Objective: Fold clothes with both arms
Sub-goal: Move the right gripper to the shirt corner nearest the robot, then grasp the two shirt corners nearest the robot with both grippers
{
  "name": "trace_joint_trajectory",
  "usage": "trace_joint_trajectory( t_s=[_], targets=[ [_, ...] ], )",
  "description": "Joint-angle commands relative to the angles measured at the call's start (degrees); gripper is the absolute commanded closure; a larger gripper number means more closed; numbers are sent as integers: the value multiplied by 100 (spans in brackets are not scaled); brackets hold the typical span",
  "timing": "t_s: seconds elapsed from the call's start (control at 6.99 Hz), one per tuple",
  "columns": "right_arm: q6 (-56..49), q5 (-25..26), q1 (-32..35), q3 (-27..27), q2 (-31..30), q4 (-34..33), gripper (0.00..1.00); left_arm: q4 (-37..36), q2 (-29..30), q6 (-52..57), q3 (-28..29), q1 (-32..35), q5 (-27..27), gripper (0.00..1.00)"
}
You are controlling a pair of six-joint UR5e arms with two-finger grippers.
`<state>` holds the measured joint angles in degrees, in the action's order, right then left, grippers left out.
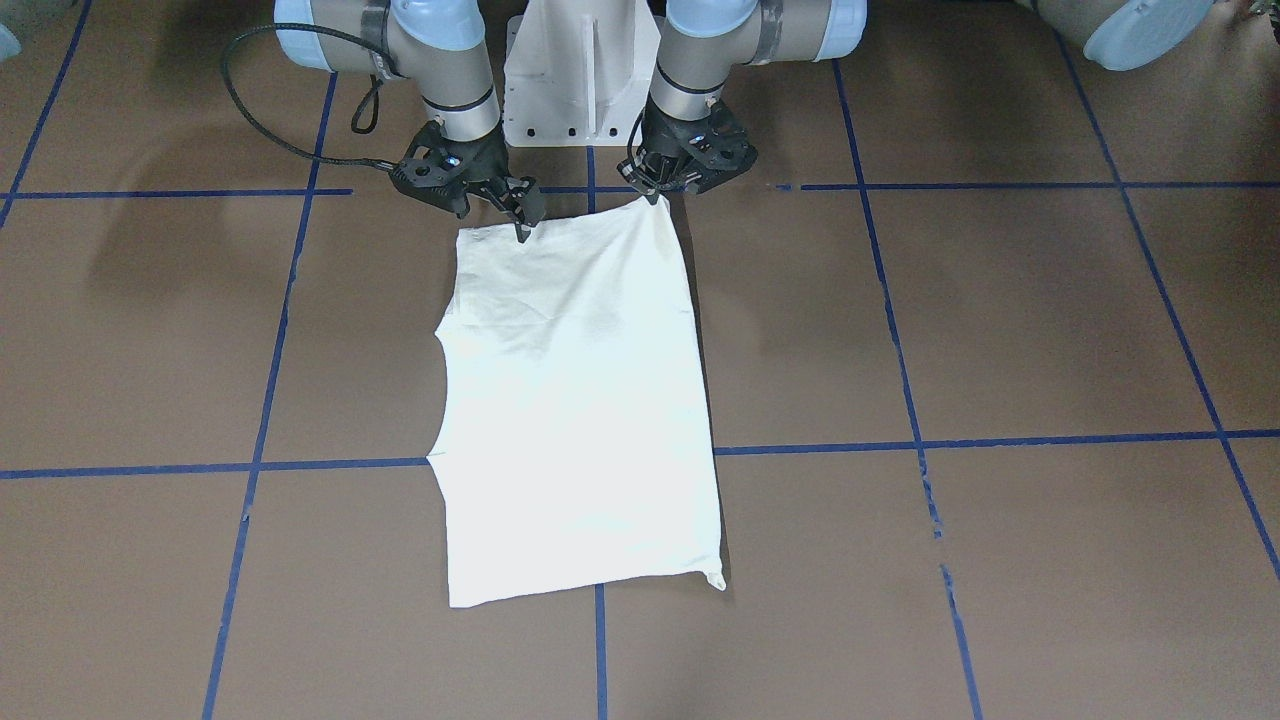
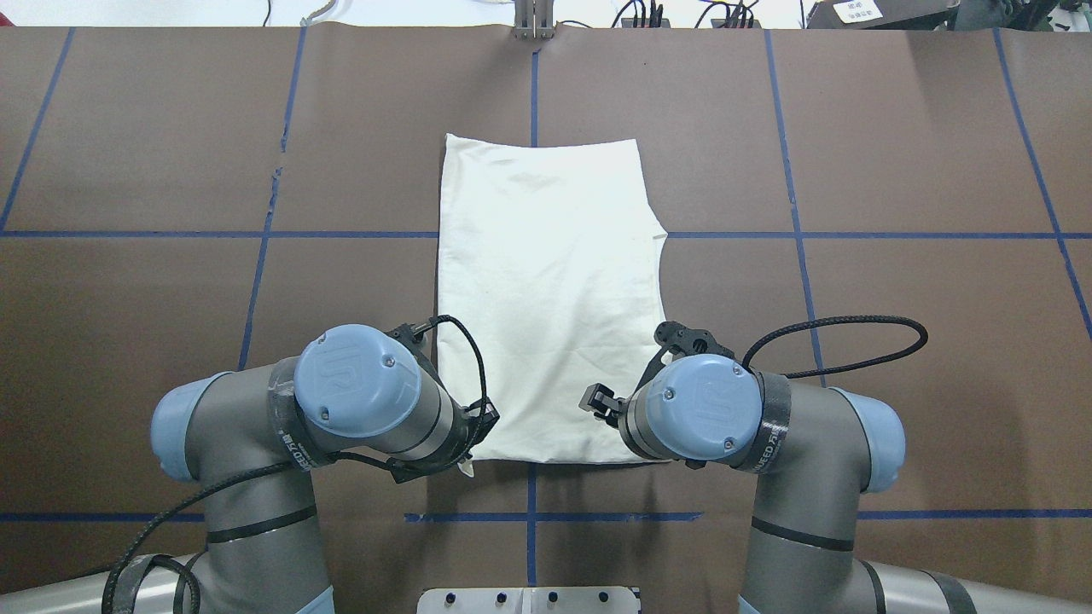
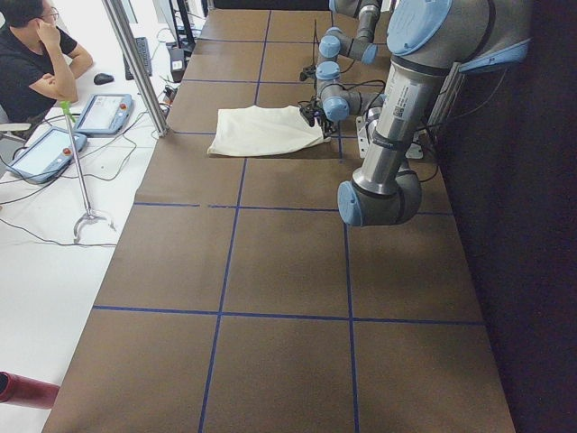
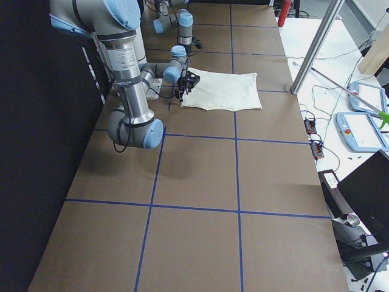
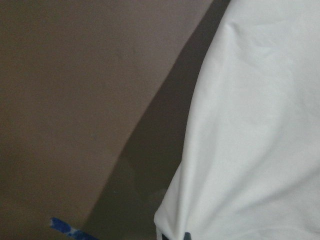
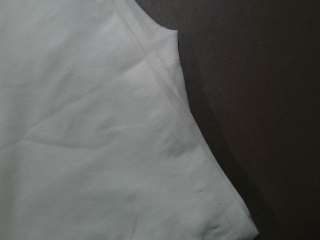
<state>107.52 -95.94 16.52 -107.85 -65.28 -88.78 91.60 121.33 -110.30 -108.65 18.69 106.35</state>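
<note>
Closest to the robot, just ahead of the white metal pedestal base point(image 1: 575, 80), the black two-finger left gripper point(image 1: 660, 196) is closed on a near corner of the cream-white cloth T-shirt point(image 1: 580, 400). That corner is drawn up into a small peak, and the left wrist view shows the fabric gathered to a pinch at the picture's bottom edge. The black two-finger right gripper point(image 1: 522, 222) points fingertips-down onto the same near edge, a little in from the other corner. It is open and has not yet closed on cloth: the edge lies flat there, and the right wrist view shows only hem stitching.

From that edge the T-shirt lies flat on the matte brown table point(image 1: 1000, 330), running away from the robot as one long narrow panel. The plain side is up, no print shows, and there is a curved cut-out along the side toward the robot's right. It crosses one of the blue tape lines point(image 1: 330, 465) of the table's grid.

The lengthwise folds look done, so I judge the step in hand to be taking hold of the near edge for the crosswise fold. The next move calls for:
- a sure grip at both corners;
- an even lift, both sides together;
- a matched carry forward, so the edge stays straight and lands square on the far edge.

Counted: one T-shirt, two grey jointed arms, the left arm point(image 2: 247, 477) and the right arm point(image 2: 802, 486), with one gripper each. Farthest off, one seated person point(image 3: 36, 63) is beside the table.
</note>
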Motion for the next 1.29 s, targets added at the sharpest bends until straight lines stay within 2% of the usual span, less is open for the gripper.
trace_joint_trajectory(
  t_s=[0.0,0.72,0.86,1.15],
  targets=[
    [-29,22,-26,132,-19,1,0,-2,22,0,-25,-6,0,100],
    [-38,66,-53,343,-11,10,0,-11,40,0,-25,-14,0,100],
    [-38,66,-44,343,-11,10,3,-11,40,0,-25,-14,0,100],
    [-56,58,-35,326,-2,10,60,-11,40,0,-25,-14,0,100]
  ],
)
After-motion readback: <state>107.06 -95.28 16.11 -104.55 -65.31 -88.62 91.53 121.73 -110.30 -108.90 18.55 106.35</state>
